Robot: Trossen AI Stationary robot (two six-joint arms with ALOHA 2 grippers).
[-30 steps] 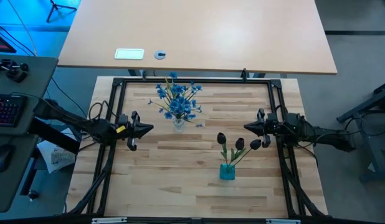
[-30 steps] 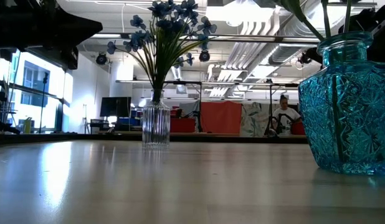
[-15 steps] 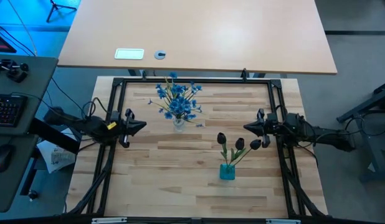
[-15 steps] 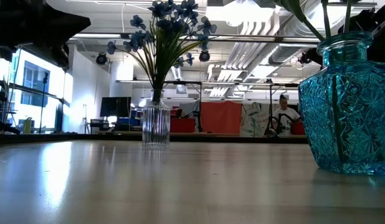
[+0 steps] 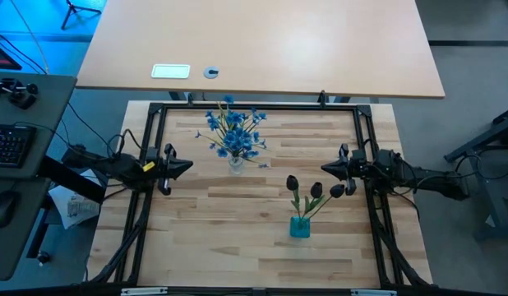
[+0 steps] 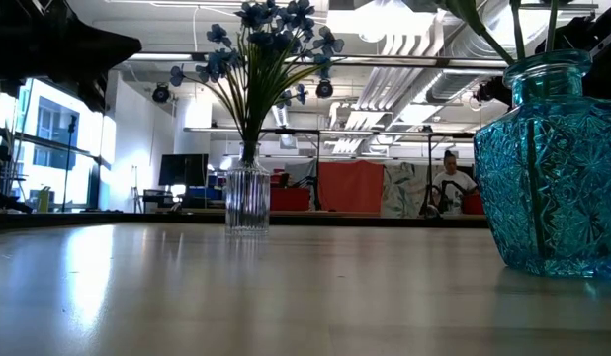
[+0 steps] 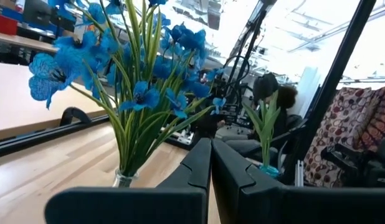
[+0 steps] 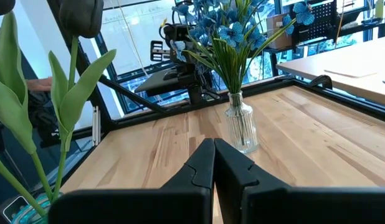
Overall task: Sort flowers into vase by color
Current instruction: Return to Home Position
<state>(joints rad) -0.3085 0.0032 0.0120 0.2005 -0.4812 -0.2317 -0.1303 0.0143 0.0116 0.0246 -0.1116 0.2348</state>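
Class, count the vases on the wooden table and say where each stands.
2. A clear glass vase holding bright-blue flowers stands at the back, left of centre; a blue vase holding dark buds stands nearer, right of centre. None appears hidden.

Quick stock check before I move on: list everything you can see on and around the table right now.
Blue flowers: one bunch, bright blue, in the clear vase.
Clear vase: one, glass, far side of the table.
Dark flowers: at least three, near-black, in the teal vase.
Teal vase: one, teal, right of centre.
Table: one, light wood.
Desk: one, tan, beyond the table.
Keyboard: one, dark, left of the table.
Person: one, far back in the room.
Left gripper: dark, shut, left edge.
Right gripper: dark, shut, right edge.
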